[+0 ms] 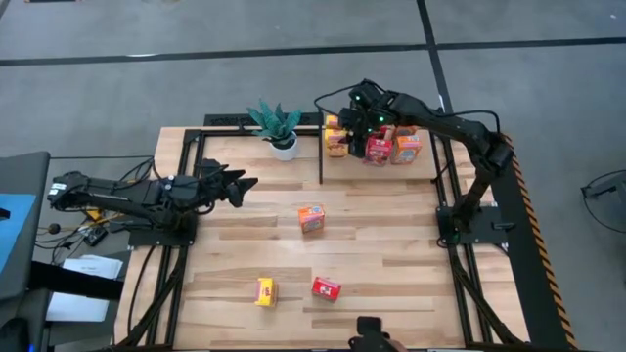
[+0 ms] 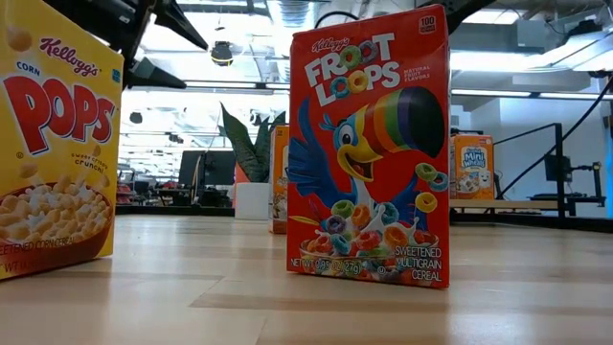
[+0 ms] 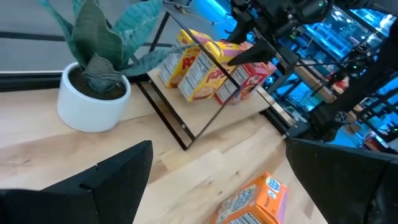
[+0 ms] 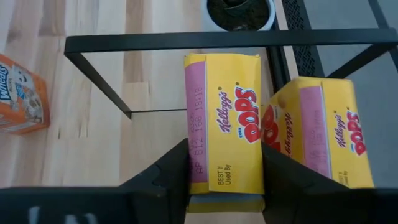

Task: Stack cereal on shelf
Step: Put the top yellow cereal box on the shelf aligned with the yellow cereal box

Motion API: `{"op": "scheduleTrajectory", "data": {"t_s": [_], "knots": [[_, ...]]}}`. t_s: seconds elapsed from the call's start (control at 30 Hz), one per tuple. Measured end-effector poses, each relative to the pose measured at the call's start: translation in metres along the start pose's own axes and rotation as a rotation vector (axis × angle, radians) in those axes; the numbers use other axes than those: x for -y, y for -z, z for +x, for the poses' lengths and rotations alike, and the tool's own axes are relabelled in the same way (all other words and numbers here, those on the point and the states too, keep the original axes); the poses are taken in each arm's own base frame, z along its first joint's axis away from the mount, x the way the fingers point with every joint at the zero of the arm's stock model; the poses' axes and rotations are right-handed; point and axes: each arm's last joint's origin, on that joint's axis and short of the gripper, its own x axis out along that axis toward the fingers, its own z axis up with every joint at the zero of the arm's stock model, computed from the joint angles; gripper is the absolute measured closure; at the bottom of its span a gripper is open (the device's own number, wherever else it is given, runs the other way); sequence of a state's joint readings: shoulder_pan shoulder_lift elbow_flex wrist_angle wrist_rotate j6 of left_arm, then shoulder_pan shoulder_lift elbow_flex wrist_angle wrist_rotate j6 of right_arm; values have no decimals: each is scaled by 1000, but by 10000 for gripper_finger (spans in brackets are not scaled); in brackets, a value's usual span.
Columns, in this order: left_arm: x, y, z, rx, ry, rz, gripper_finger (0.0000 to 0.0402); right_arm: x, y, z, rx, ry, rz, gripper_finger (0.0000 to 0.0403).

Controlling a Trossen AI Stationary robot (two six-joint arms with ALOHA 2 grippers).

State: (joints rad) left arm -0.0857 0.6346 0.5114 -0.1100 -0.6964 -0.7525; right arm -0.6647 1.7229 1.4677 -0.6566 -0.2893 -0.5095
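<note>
Yellow Corn Pops box [image 4: 224, 124] with a pink side panel and red lettering; red Froot Loops box [image 2: 369, 149] showing a rainbow-beaked toucan; orange box [image 1: 311, 219]; green plant [image 1: 275, 122] in a white pot [image 3: 93, 102]; light wood worktop [image 1: 391, 244]; black shelf frame [image 4: 186, 40].

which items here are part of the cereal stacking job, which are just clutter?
Job:
- shelf
- boxes on the shelf
- yellow Corn Pops box in the right gripper
- orange box, yellow box, red box loose on the table

Clutter:
- potted plant
</note>
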Motion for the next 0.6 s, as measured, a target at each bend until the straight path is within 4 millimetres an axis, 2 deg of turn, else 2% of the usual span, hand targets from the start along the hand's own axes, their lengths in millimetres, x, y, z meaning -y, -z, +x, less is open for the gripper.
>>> {"op": "scheduleTrajectory", "data": {"t_s": [0.17,0.6], "knots": [[-2,0,1,1,-14,24,42,0,-1,0,2,13,-25,233],[-2,0,1,1,-13,37,42,2,0,0,-2,32,-5,212]]}}
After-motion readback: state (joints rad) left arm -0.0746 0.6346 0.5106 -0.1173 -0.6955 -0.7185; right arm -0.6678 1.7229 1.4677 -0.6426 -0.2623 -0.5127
